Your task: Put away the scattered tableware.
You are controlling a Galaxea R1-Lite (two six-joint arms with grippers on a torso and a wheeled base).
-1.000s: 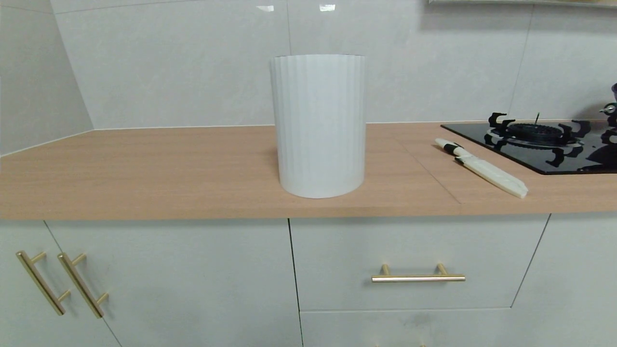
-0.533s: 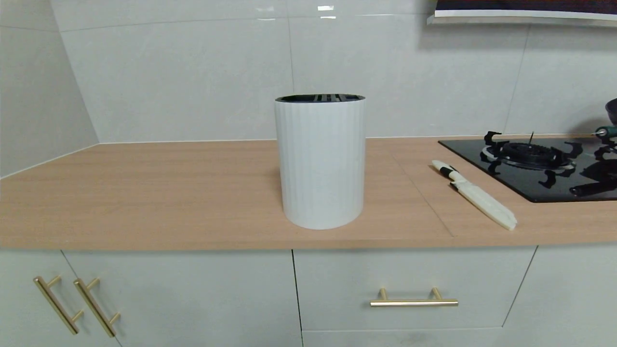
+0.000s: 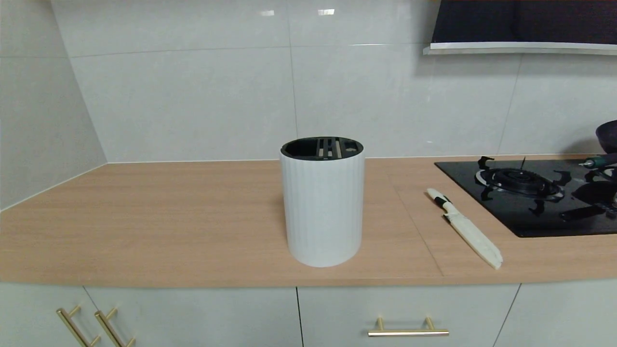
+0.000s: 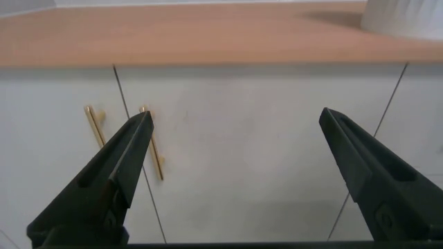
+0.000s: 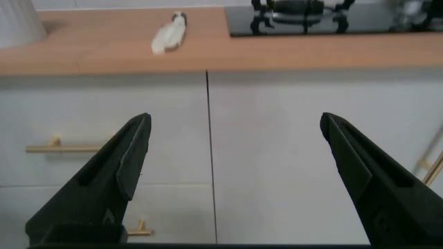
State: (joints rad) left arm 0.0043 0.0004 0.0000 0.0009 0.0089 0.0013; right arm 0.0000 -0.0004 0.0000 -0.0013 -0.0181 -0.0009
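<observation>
Matt ribbed holder (image 3: 323, 207), wood-grain counter (image 3: 144, 221)

- This is a home kitchen: a long wood-grain tabletop (image 3: 144, 217) runs along a wall of large glossy white tiles (image 3: 193, 96).
- A black glass gas hob (image 3: 530, 219) with pan supports is set into the tabletop at the right, under a range hood (image 3: 520, 29).
- Pale cabinet fronts (image 3: 193, 318) below carry brass bar handles (image 3: 407, 332).
- A white ribbed knife block (image 3: 323, 207) stands on the tabletop, and a knife (image 3: 465, 227) lies between it and the hob.
</observation>
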